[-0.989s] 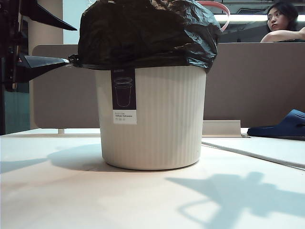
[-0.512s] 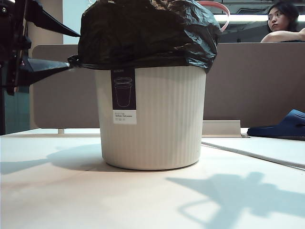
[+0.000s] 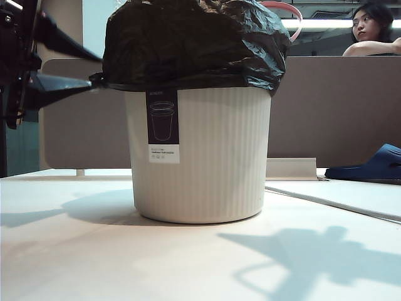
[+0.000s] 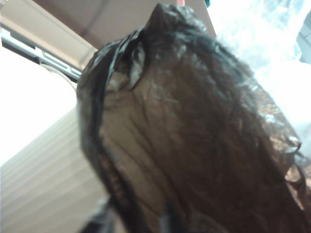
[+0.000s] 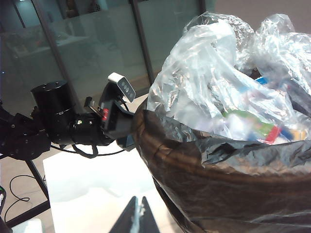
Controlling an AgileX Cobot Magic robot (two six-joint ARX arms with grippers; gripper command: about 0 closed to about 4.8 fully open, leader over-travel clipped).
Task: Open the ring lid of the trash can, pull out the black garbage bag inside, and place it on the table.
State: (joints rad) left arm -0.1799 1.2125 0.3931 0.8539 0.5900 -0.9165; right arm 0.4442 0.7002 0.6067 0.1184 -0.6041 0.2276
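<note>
The cream ribbed trash can [image 3: 207, 157] stands mid-table [image 3: 94, 251] in the exterior view. The black garbage bag [image 3: 194, 44] bulges over its rim, with clear film [image 5: 218, 73] on top of it. Behind it, the pink ring lid [image 3: 294, 19] stands raised. My left gripper [image 3: 97, 70] comes in from the left. Its jaws are open but narrowed, one above and one below the bag's overhanging edge [image 4: 112, 160], and they are blurred in both views. My right gripper [image 5: 137, 216] is shut and empty, over the table beside the bag [image 5: 218, 174]. It is out of the exterior view.
A grey-brown partition [image 3: 332, 113] runs behind the can, with a person [image 3: 373, 28] beyond it. A dark blue slipper [image 3: 369, 166] and a thin grey cable lie at the right. In the right wrist view the left arm's wrist camera [image 5: 121, 87] is close to the bag.
The left gripper's jaws have narrowed a good deal, the upper finger dropping toward the bag's edge. Can, bag and ring lid stay put.
</note>
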